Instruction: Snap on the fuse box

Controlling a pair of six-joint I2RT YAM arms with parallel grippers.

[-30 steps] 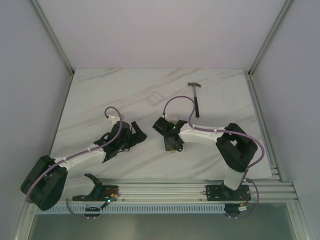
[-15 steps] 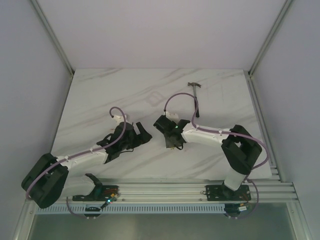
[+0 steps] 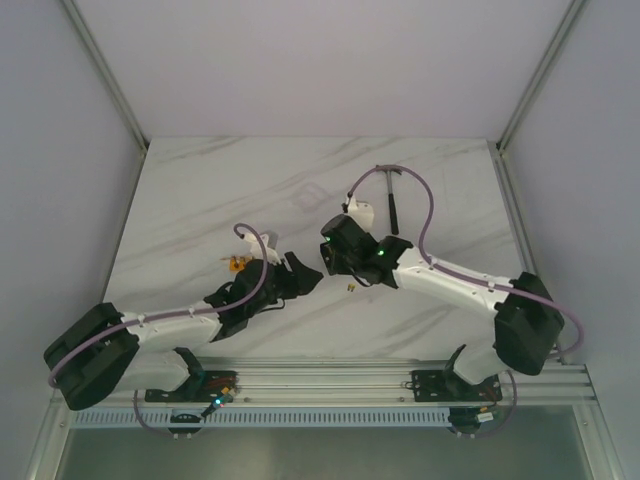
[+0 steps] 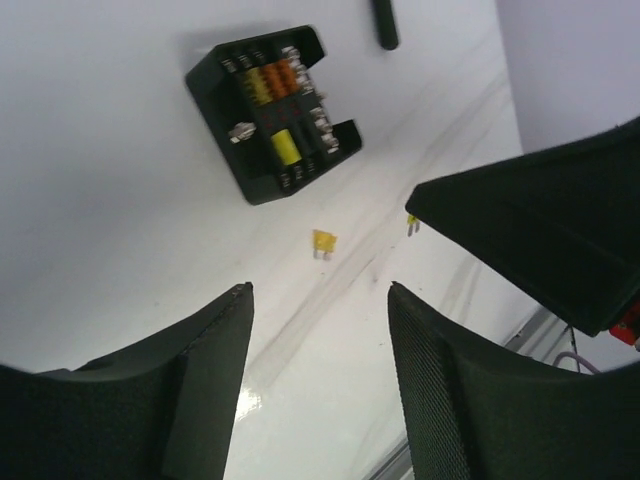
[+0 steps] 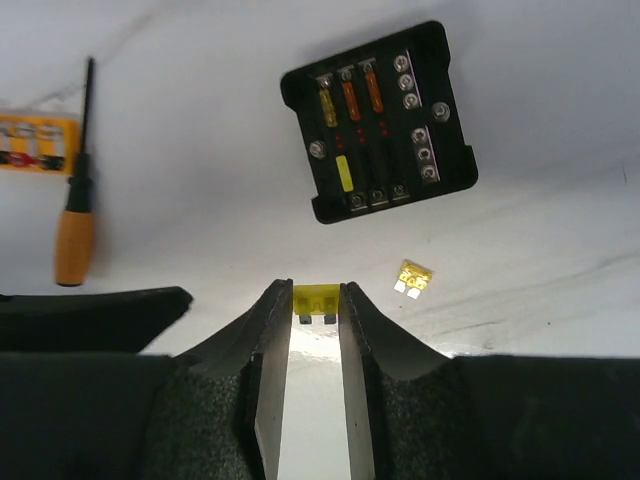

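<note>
The fuse box (image 5: 378,120) is a black square with yellow and orange fuses, lying open on the table; it also shows in the left wrist view (image 4: 272,110). In the top view it is hidden under my right wrist. My right gripper (image 5: 317,300) is shut on a small yellow fuse (image 5: 317,303), held above the table just short of the box. My left gripper (image 4: 320,290) is open and empty, a short way from the box. A faint clear square, the lid (image 3: 308,197), lies farther back.
A loose yellow fuse lies beside the box. An orange-handled screwdriver (image 5: 75,225) and a flat orange block (image 5: 38,143) lie to the left. A hammer (image 3: 392,205) lies at the back right. The two grippers (image 3: 305,275) (image 3: 340,252) are close together.
The left arm has reached toward the right one. The left gripper moved right and the right wrist moved up and back, uncovering the orange block.
</note>
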